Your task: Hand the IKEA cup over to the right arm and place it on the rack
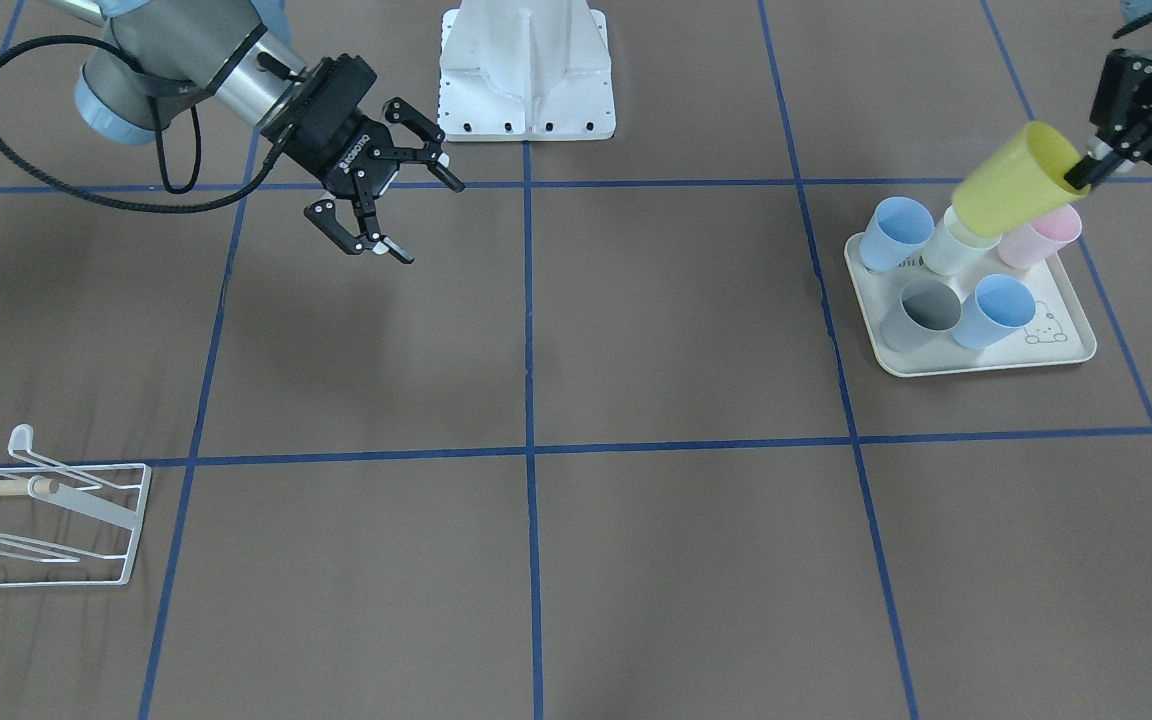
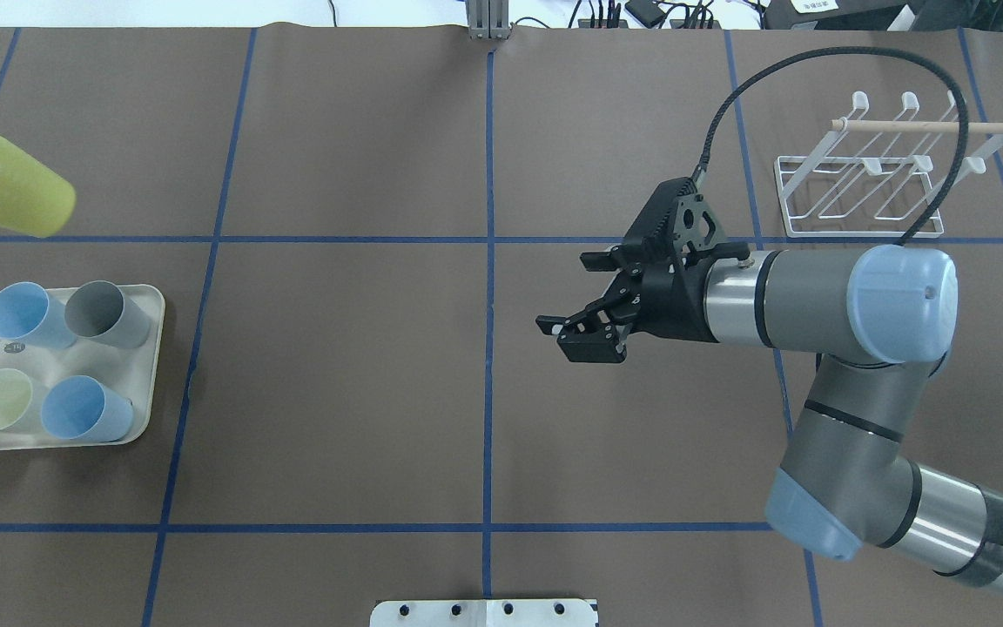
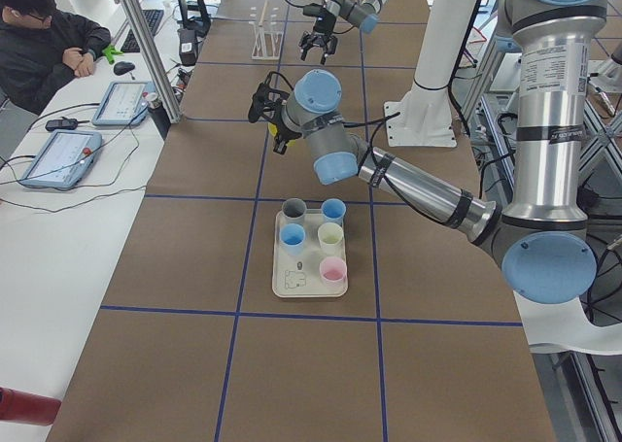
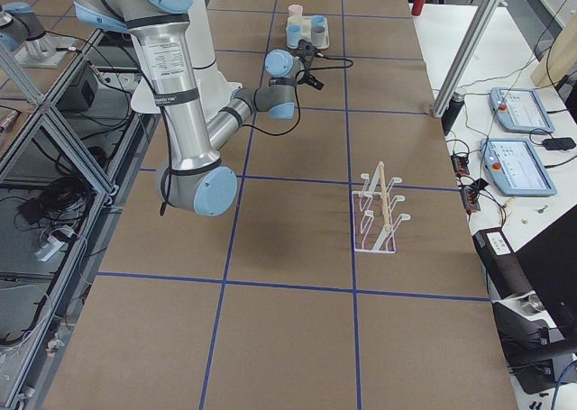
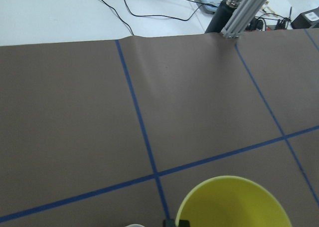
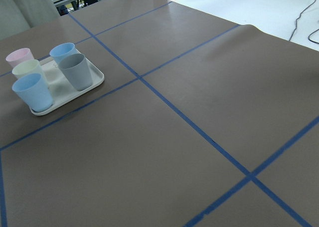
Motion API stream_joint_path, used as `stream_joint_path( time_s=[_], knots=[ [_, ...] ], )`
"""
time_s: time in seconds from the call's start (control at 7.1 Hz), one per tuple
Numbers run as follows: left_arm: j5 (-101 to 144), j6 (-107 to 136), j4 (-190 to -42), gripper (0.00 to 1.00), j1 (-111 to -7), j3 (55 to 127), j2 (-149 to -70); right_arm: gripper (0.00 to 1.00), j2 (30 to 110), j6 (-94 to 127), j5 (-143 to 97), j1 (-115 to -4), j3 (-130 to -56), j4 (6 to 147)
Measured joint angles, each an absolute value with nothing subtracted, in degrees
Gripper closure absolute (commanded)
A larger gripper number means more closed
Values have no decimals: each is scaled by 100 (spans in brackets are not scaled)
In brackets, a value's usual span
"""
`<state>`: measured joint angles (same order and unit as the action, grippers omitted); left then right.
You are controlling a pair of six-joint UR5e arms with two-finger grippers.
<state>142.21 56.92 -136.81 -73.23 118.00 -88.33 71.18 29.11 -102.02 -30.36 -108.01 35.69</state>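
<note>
My left gripper (image 1: pixel 1094 172) is shut on the rim of a yellow IKEA cup (image 1: pixel 1016 182) and holds it tilted in the air above the far side of the cup tray. The cup also shows at the left edge of the overhead view (image 2: pixel 7 193) and at the bottom of the left wrist view (image 5: pixel 232 203). My right gripper (image 1: pixel 428 220) is open and empty, in the air over the table's middle (image 2: pixel 564 293), pointing toward the left side. The white wire rack (image 2: pixel 885 178) with its wooden rod stands in front of the right arm, empty (image 1: pixel 46 510).
A cream rabbit-print tray (image 1: pixel 981 362) holds two blue cups, a grey one (image 1: pixel 921 313), a pale green one and a pink one; it also shows in the right wrist view (image 6: pixel 75 95). The white arm base (image 1: pixel 526 75) stands at the robot's table edge.
</note>
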Motion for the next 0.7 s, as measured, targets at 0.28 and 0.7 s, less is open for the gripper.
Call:
stream_joint_path(
  time_s=[0.28, 0.7],
  knots=[
    [14191, 7620, -14511, 100, -6586, 11845, -9263, 2, 6907, 2664, -9716, -2576, -10728, 3303],
    [13544, 8915, -14949, 100, -5632, 11853, -9742, 2, 6828, 2468, -9248, -2225, -9988, 1782]
  ],
)
